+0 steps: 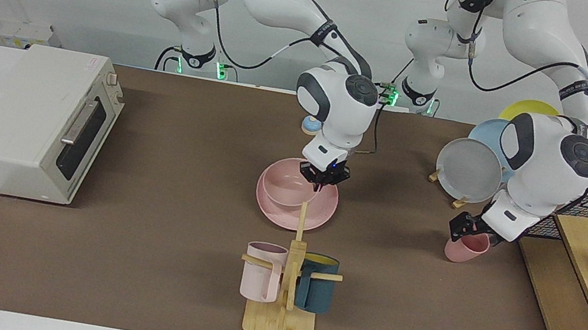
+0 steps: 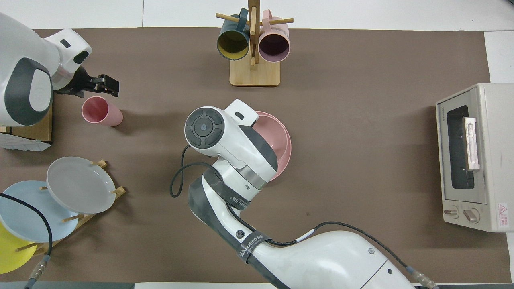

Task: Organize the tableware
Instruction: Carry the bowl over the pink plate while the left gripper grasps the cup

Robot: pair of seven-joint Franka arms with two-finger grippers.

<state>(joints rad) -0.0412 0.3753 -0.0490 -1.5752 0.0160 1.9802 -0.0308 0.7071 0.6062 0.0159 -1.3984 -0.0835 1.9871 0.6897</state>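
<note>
Bowl (image 1: 287, 188) sits in plate (image 1: 297, 201); right gripper (image 1: 321, 178) at its rim (grip unclear); left gripper (image 1: 473, 231) open over cup (image 1: 466, 249), probably stacks next

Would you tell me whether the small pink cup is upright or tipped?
Upright: the pink cup stands under the left end effector, its open mouth facing up.

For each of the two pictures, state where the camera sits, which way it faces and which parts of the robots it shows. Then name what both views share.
Facing view: high across the table, looking at the robots; both arms show with bases, right gripper at the pink bowl, left gripper at the pink cup.
Overhead view: above the robots' end, looking steeply down; the right arm enters from below, the left arm from the left edge.
Shared: pink plate, mug stand, toaster oven, plate rack.
</note>
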